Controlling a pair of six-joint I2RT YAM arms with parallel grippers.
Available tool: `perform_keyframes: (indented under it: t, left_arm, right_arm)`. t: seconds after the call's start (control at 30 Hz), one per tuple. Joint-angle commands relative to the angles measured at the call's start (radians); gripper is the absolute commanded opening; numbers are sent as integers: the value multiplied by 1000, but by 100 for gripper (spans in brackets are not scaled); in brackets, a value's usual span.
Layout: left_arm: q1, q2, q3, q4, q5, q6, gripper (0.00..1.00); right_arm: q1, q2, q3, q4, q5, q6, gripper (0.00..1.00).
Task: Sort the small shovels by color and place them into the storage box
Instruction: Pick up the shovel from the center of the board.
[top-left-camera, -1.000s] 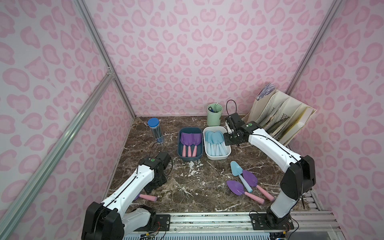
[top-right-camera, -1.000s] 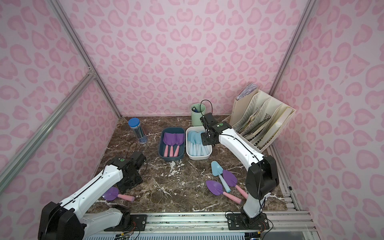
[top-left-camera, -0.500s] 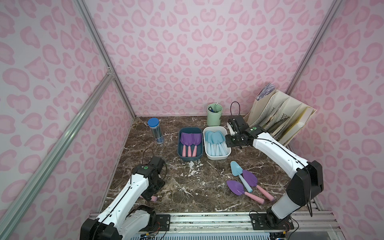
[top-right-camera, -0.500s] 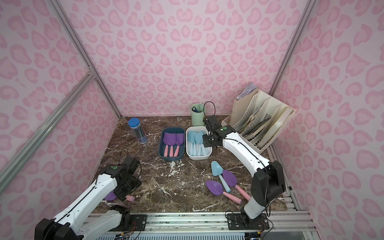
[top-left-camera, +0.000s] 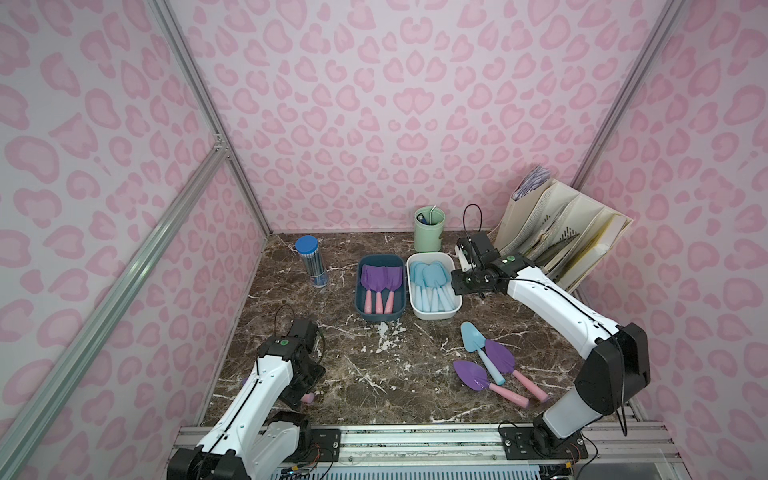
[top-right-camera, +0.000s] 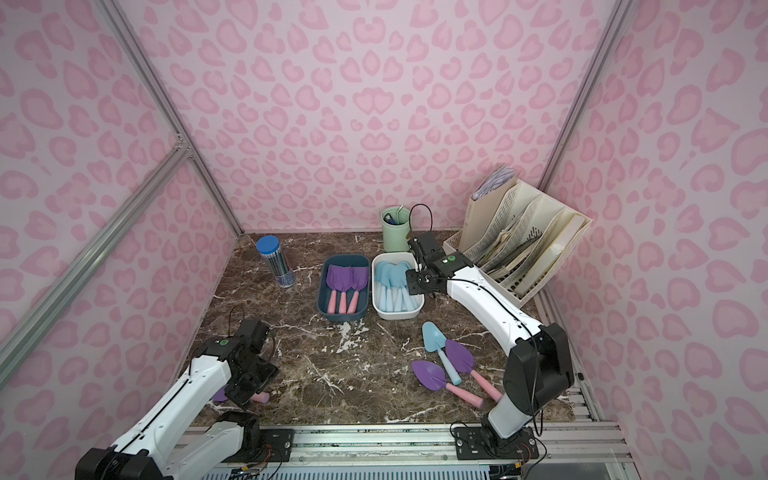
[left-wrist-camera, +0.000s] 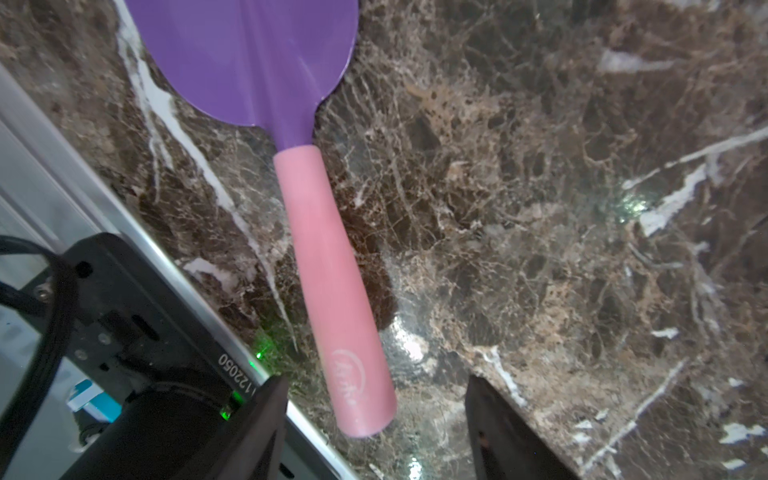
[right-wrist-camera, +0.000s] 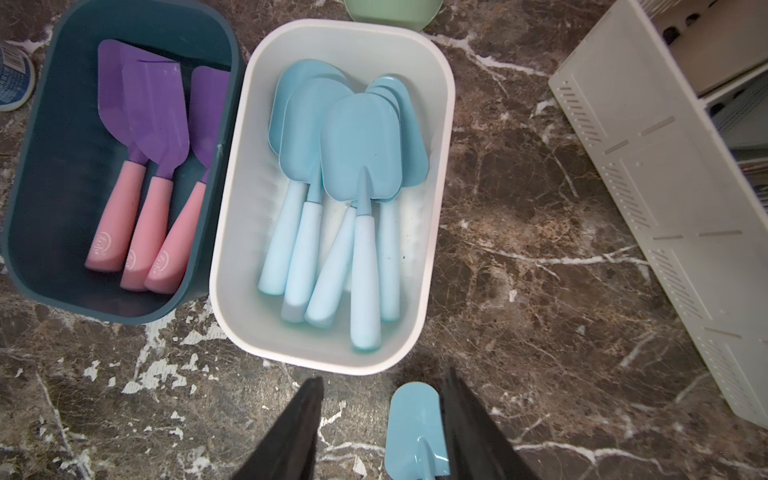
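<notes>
The left gripper (left-wrist-camera: 376, 390), jaws apart, has dropped low over the pink handle of a purple shovel (left-wrist-camera: 328, 266) lying on the table (left-wrist-camera: 561, 216). The right gripper (right-wrist-camera: 382, 380), apart and empty, has barely shifted beside the white box (right-wrist-camera: 232, 257) of blue shovels (right-wrist-camera: 361, 149).

both top views high, frontal, share whole table (top-left-camera: 374, 374) (top-right-camera: 353, 374); wrist views close, downward.

Bright, even light; glare on marble tabletop (left-wrist-camera: 411, 345).
</notes>
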Motion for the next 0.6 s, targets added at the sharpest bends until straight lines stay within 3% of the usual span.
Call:
perform_keyframes:
  t: [0.0,0.57]
  left_arm:
    - [12,6,-7,20,17,23,71]
    - [73,-5,-95,88,56,33,63]
  right_arm:
    - [-3,0,-1,7,5,-11,52]
    - [-8,18,-15,9,1,-12,52]
